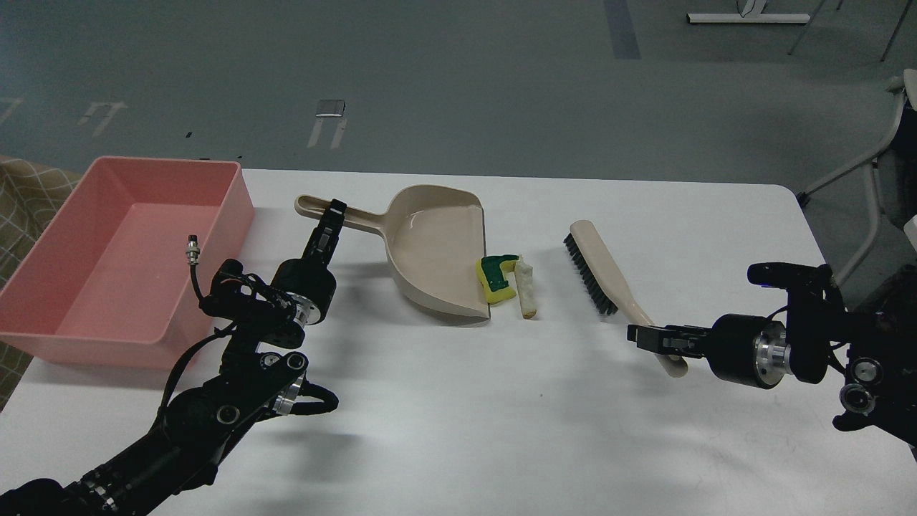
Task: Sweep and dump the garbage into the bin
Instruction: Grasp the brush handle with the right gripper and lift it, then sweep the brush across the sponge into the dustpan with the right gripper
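Note:
A beige dustpan (430,251) lies on the white table (458,401), its open lip facing right. My left gripper (332,217) is shut on the dustpan's handle. A yellow sponge piece with a green top (497,279) sits at the lip. A whitish bread-like wedge (527,288) lies just right of it. My right gripper (645,338) is shut on the handle of a beige brush with black bristles (602,276), which stands right of the wedge, apart from it. The pink bin (129,251) sits at the far left.
A chair frame (867,179) stands past the table's right edge. A checked cloth (29,193) shows behind the bin. The bin holds nothing that I can see.

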Robot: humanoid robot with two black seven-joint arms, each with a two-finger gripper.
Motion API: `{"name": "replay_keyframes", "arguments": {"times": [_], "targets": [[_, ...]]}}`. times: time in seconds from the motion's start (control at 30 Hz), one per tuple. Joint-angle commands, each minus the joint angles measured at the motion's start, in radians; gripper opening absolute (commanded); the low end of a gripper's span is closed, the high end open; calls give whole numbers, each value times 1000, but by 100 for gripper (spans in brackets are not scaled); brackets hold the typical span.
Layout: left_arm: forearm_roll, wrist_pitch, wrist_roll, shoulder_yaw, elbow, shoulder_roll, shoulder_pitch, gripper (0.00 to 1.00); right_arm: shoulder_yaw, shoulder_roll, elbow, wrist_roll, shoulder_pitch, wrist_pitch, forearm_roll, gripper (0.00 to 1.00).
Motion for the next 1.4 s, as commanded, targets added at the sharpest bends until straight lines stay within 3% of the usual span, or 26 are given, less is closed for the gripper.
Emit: {"name": "replay_keyframes", "arguments": {"times": [0.0,1.0,1.37], "targets": [[-1,0,0,14,-21,14,2,0,-2,24,5,0,0,2,0,0],[-5,-8,-1,16,-74,41,36,0,84,349,-92,-8,-8,-2,3,0],[-6,-6,-1,14,-74,27,43,0,182,350,-75,-9,-3,12,6,0]]}}
